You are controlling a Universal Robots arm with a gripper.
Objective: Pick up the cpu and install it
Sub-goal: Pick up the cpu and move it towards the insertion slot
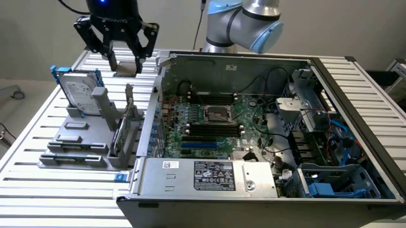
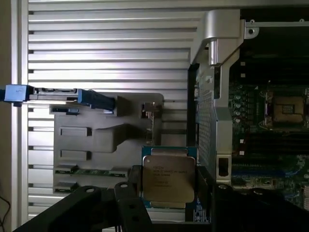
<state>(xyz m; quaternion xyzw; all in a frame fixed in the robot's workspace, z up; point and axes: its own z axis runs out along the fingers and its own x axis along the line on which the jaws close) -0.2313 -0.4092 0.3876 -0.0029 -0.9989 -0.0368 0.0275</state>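
1. I see the gripper (image 1: 127, 63) closed on the cpu (image 1: 127, 68), its jaws set wide against two opposite edges of the chip.
2. In the wrist view the cpu (image 2: 168, 178) sits flat between the dark fingers (image 2: 129, 193), silvery plate facing the camera.
3. The chip appears lifted off the slatted table (image 1: 38, 190), above its far end at the exterior view's left.
4. Near it, the hard drive (image 1: 81, 90) stands upright in the grey holder (image 1: 76, 142).
5. The open computer case (image 1: 355, 95) lies just beside the holder, toward the exterior view's right.
6. The socket (image 1: 217, 114) sits on the motherboard (image 1: 254, 137) inside the case, well apart from the cpu.
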